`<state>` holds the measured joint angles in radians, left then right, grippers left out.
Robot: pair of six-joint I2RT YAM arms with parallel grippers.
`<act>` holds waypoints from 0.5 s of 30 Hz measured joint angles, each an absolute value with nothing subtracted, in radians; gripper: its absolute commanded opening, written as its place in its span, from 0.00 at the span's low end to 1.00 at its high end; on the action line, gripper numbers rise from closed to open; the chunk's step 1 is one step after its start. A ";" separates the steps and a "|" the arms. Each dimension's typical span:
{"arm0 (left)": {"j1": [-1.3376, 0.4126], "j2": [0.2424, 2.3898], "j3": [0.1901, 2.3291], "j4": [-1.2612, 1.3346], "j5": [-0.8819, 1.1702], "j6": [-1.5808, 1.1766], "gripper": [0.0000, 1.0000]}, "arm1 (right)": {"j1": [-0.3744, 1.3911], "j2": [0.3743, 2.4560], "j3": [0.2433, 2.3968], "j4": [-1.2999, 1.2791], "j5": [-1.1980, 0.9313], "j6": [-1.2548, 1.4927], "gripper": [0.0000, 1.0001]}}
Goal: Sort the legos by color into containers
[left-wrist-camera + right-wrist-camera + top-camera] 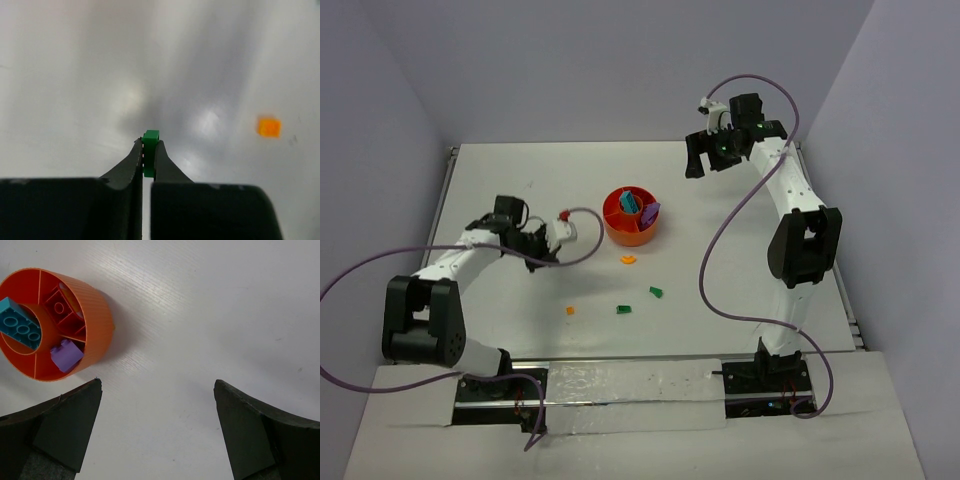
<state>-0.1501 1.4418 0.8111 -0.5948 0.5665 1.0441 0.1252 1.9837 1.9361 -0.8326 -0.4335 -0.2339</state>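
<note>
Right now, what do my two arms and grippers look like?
The left arm and right arm have white links with black joint housings; a purple cable trails from each. The left gripper and right gripper have black, tapered fingers.

White table (740, 215) carries orange bowl (632, 239), green bricks (623, 309), orange bricks (629, 260).

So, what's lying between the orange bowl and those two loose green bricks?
One small orange piece, close to the bowl; otherwise bare table. Only the top view shows it.
</note>
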 measured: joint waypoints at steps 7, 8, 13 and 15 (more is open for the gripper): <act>-0.171 1.628 1.321 -0.443 0.650 0.541 0.00 | 0.121 1.966 1.922 -0.833 -0.434 -0.234 1.00; -0.178 1.648 1.360 -0.405 0.651 0.470 0.00 | 0.120 1.965 1.922 -0.833 -0.434 -0.234 1.00; -0.218 1.730 1.448 -0.291 0.653 0.213 0.00 | 0.119 1.961 1.922 -0.833 -0.432 -0.234 1.00; -0.236 1.767 1.467 -0.277 0.654 0.152 0.00 | 0.119 1.960 1.922 -0.833 -0.430 -0.234 1.00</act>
<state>-0.2360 1.7673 1.4666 -0.2767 0.6537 0.1520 0.1188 1.9602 1.9224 -0.8326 -0.4300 -0.2340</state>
